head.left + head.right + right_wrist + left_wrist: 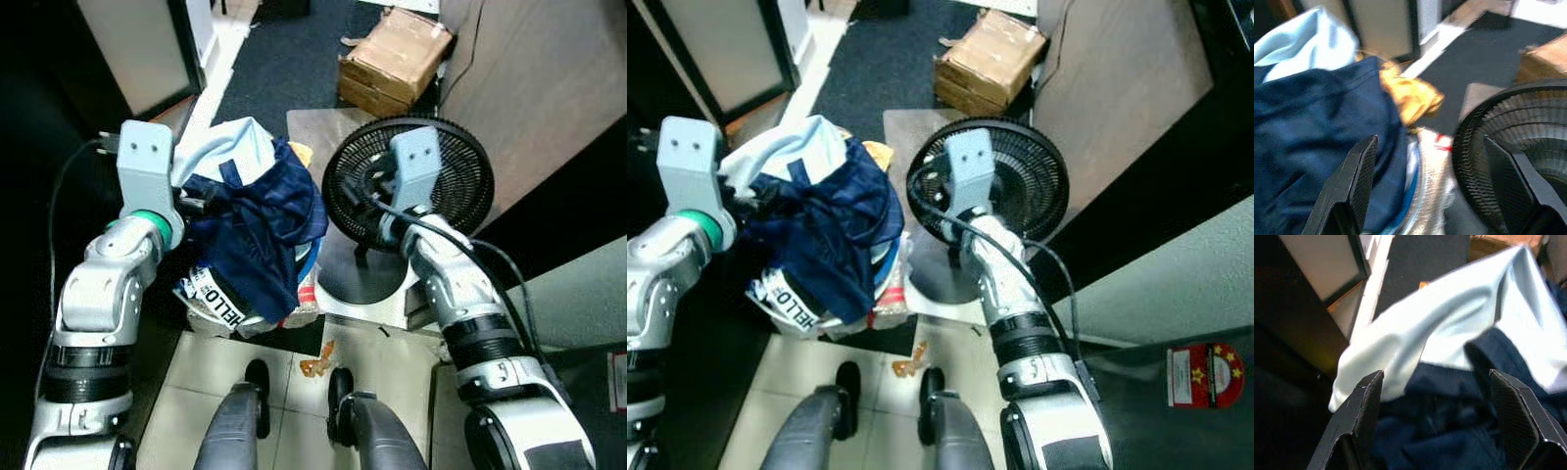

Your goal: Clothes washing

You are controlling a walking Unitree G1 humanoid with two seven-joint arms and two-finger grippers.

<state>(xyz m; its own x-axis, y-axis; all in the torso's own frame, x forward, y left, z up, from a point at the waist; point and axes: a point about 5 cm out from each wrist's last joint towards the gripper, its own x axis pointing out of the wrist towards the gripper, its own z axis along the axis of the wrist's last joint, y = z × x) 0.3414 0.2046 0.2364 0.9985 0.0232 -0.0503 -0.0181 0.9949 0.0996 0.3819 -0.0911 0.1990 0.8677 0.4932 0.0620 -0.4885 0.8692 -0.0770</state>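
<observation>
- The step in hand looks like gathering the laundry: the pile of clothes [250,235] sits heaped in a bag on the floor, just beside a black fan [411,186].
- The left pincer [1442,418] is wide open at the navy cloth [1449,431], holding nothing.
- The right pincer [1442,183] is open and empty too, between pile and fan.
- Next, I think, the left one must push in and close on the cloth.

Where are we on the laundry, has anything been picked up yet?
Early stage. Done: both arms are raised at the clothes pile, beside the fan. In hand: the left pincer stands open, its fingers either side of the navy cloth under the light blue shirt; nothing looks gripped yet. The right pincer is open between pile and fan. Left: grasping, lifting and carrying; no washer is in sight.
</observation>
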